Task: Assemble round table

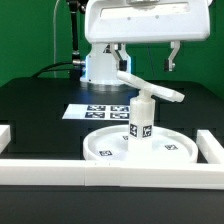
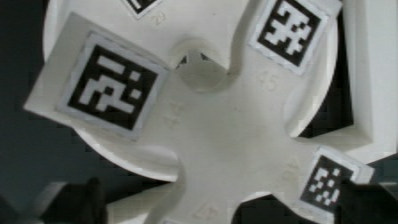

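The large round disc (image 1: 105, 150) lies flat on the black table near the front. The short thick leg (image 1: 140, 120) stands upright on its middle. The cross-shaped foot (image 1: 150, 88) rests on top of the leg and looks slanted, lower towards the exterior view's right. My gripper (image 1: 148, 58) hangs open just above the foot, one finger on each side, touching nothing. In the wrist view the foot (image 2: 205, 120) fills the frame with its square tags showing. My gripper (image 2: 226, 202) has its dark fingertips (image 2: 80, 200) standing wide apart at the frame's edge.
The marker board (image 1: 95, 110) lies flat behind the disc, in front of the robot's base (image 1: 100, 65). White border bars run along the front (image 1: 100, 172), the exterior view's left (image 1: 5, 135) and its right (image 1: 210, 145).
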